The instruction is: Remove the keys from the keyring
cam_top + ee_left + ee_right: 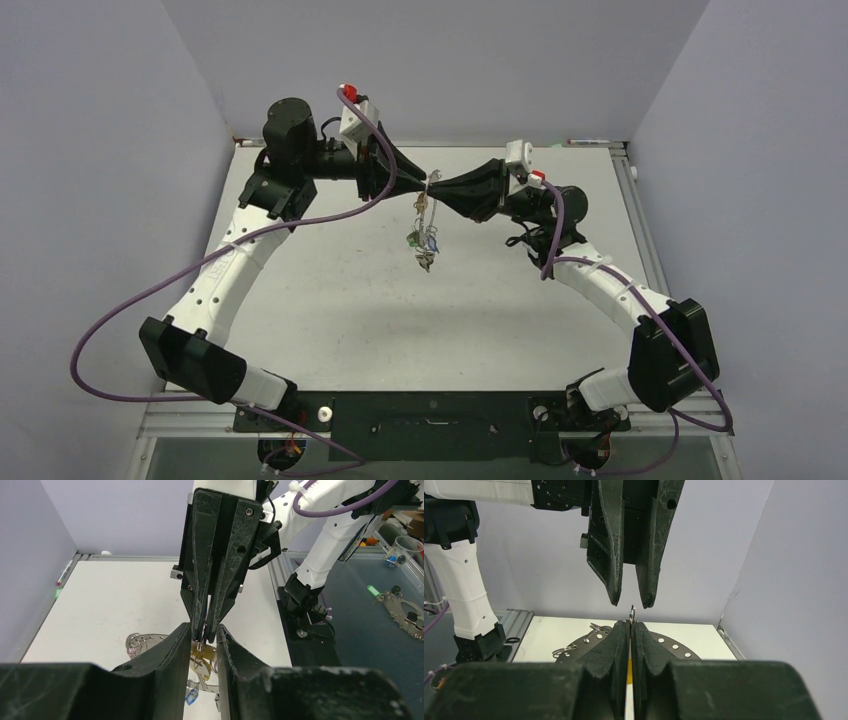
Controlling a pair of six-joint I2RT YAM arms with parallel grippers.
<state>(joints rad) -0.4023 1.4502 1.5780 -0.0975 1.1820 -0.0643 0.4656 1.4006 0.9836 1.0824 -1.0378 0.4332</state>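
Observation:
Both grippers meet tip to tip, high over the table's middle. My right gripper (437,188) (630,625) is shut on a small wire ring (631,613), and something yellow shows between its fingers. My left gripper (427,180) (202,632) is open, its fingers straddling the right gripper's tips. The keys (424,240) hang in a bunch below the meeting point. The left wrist view shows a yellow head (203,655) and a blue head (191,696). The keyring (669,647) (151,638), a flat grey disc with small holes and wire loops, shows behind the fingers.
Grey walls close in the table on the left, back and right. A pen (65,572) lies at the table's edge. Off the table, beyond the right arm's base, lie another holed disc (402,612), a green key (372,590) and a clear cup (405,550).

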